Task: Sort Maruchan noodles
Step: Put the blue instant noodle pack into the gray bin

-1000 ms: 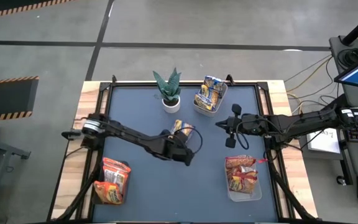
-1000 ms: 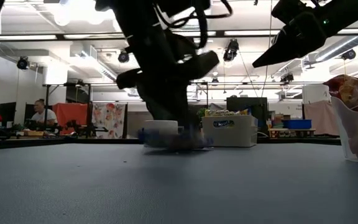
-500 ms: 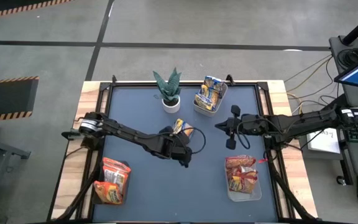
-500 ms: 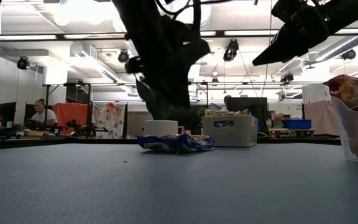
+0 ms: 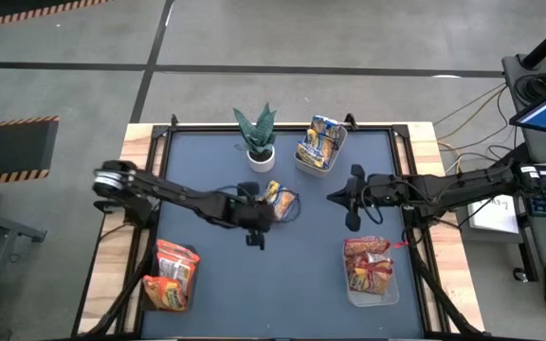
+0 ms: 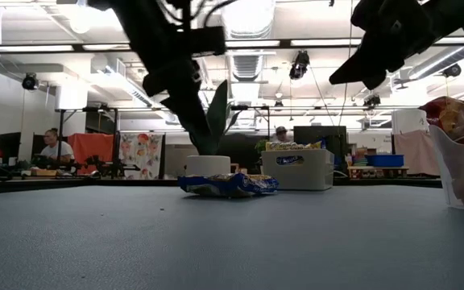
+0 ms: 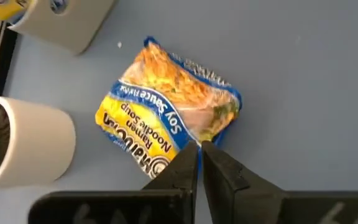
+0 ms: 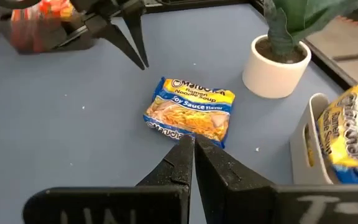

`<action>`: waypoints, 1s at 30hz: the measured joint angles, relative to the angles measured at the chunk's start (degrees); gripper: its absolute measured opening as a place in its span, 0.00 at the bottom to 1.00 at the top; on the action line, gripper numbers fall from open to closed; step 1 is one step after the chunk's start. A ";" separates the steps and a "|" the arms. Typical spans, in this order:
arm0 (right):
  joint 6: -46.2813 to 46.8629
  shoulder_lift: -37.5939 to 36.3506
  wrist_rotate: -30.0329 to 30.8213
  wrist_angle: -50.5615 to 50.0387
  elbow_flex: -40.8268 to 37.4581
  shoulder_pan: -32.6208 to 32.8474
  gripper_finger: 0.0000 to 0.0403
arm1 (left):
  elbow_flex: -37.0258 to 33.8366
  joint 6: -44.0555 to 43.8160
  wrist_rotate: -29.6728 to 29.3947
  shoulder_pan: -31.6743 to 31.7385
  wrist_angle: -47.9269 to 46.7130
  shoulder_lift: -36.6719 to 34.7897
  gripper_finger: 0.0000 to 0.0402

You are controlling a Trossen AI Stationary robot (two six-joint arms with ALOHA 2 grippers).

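One yellow-and-blue packet [image 5: 280,199] lies flat and loose on the table [image 5: 216,275], mid-table, near the potted plant [image 5: 258,138]. Left gripper [image 5: 254,235] hangs above the table beside it, fingers together, holding nothing; in the left wrist view the closed tips [image 7: 199,163] overlap the packet's [image 7: 169,124] edge, and whether they touch it cannot be told. Right gripper [image 5: 353,201] hovers well right of the packet, also closed and empty; its wrist view shows the fingers [image 8: 190,163] pressed together above the table surface.

Legible text on the packet: "Maruchan", "Ramen Noodle Soup", "Soy Sauce Flavor" [image 8: 191,117].

Light-grey bin at the back [image 5: 331,159] holds more yellow-and-blue packets [image 5: 317,142]; count unclear, they overlap. In the right wrist view that bin [image 8: 303,149] is cut off by the frame edge, with partial "Maruchan" lettering on a packet [image 8: 347,134] inside.

Bin at front right [image 5: 391,289] holds red-orange packets [image 5: 368,263], print too small to read. Another orange-red stack [image 5: 171,275] sits at front left, on the blue table top; whether it lies in a bin is hard to tell.

Low view: the loose packet [image 6: 228,184] appears as a thin crumpled strip in front of the plant's white pot [image 6: 208,166]. A bin [image 6: 300,168] shows behind it with a packet's blue visible through its handle hole, any lettering there unreadable. Right-hand bin [image 6: 462,165] is cropped by the frame. Both arms enter as dark silhouettes, detail lost. Persons seated far back in the room, small and indistinct.
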 joint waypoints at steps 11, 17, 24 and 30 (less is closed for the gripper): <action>9.01 3.40 3.20 2.11 0.94 -1.99 0.02 | -22.62 4.34 4.05 5.16 32.42 -9.82 0.00; 11.19 10.13 -0.65 2.20 4.96 -6.05 0.02 | -29.49 4.04 3.93 6.01 43.83 -9.82 0.00; 19.04 20.36 -1.57 2.18 10.25 -8.90 0.02 | -35.39 4.04 3.88 6.03 59.37 -7.58 0.00; 25.94 26.97 -6.91 1.36 13.89 -9.75 0.08 | -36.36 4.04 3.88 6.03 61.66 -4.54 0.00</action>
